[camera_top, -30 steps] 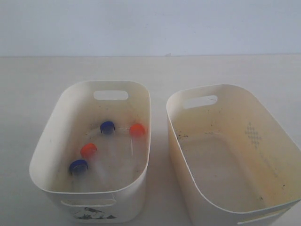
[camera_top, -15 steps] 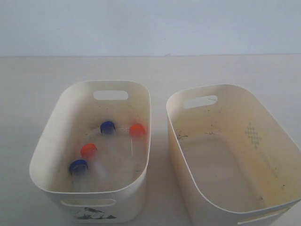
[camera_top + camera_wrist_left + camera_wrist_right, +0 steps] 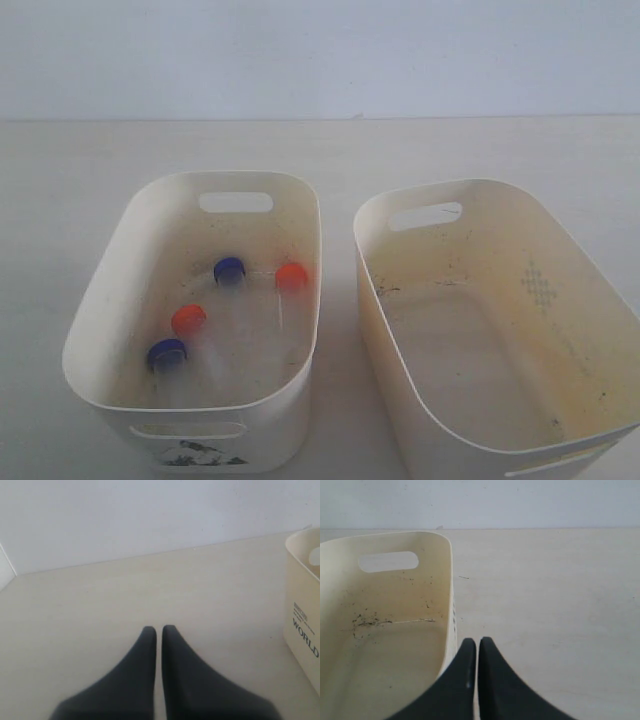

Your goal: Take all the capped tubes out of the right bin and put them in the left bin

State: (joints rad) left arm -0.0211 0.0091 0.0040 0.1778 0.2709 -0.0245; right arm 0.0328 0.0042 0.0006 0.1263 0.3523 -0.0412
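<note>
Seemingly all four capped tubes [image 3: 229, 270] lie in the left bin [image 3: 150, 232].

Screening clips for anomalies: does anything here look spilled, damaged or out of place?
Nothing stands out. All four capped tubes lie in the left bin; the right bin holds none, only dark specks inside.
</note>
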